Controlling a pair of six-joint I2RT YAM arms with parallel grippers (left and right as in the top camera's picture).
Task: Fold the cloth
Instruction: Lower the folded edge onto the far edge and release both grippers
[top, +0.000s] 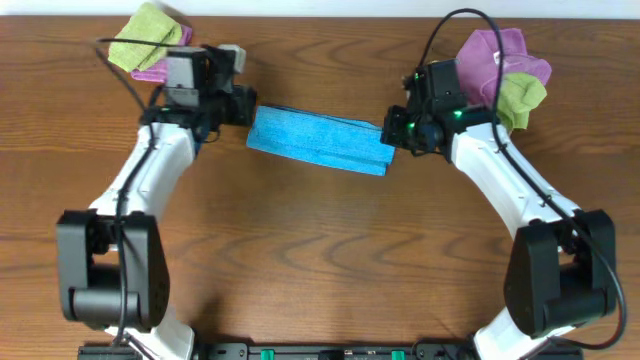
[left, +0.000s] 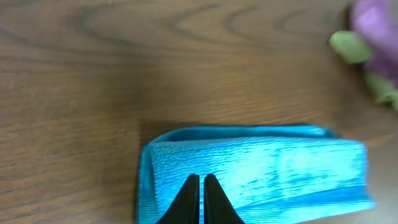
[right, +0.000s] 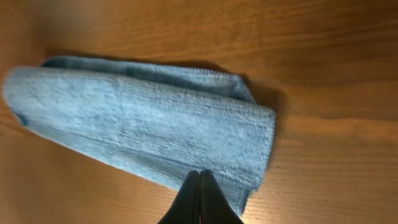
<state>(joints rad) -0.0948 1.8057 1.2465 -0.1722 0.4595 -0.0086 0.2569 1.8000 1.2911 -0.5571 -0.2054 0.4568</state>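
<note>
On the table (top: 320, 255) the cloth (top: 318, 142) lies as a folded strip, its long axis running from the left gripper (left: 202, 178) to the right gripper (right: 199, 173), one at each end, equally near, jaws pressed together

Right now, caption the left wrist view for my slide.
Left gripper, nearly shut, over the folded cloth; other cloths blurred upper right.

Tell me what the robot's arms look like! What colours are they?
The left arm and right arm are white tubes with chunky black joints. A thin black cable loops off each. The right gripper has a black head with little green lights; the left gripper has black, pointy fingers.
</note>
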